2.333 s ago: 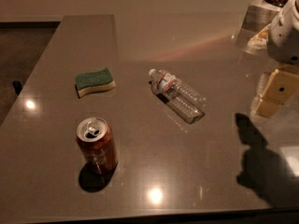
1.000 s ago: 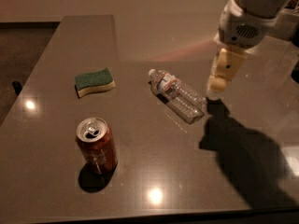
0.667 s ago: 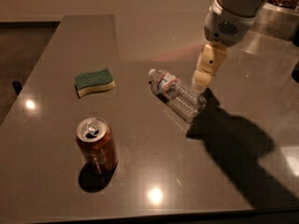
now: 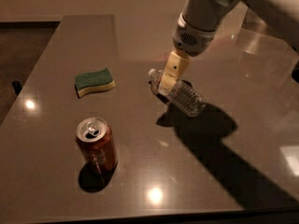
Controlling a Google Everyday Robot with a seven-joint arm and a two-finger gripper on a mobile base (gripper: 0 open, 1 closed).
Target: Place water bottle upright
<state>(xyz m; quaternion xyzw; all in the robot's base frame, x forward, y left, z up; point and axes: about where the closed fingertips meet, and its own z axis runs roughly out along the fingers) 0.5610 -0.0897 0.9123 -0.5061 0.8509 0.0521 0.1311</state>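
The water bottle (image 4: 186,100) is a small clear ribbed bottle lying on its side on the grey table (image 4: 70,45), right of centre, with its capped end pointing to the back left. My gripper (image 4: 167,84) hangs down from the arm at the upper right and sits right over the bottle's neck end, at or just above it. It covers the label band. The bottle's ribbed body sticks out to the lower right of the gripper.
An open red soda can (image 4: 96,146) stands upright at the front left. A green and yellow sponge (image 4: 94,82) lies to the left of the bottle. The arm's dark shadow runs across the table's right front.
The gripper has swung in from the right and come down, from beside the bottle's base end to over its neck end. The bottle, can and sponge have not moved.
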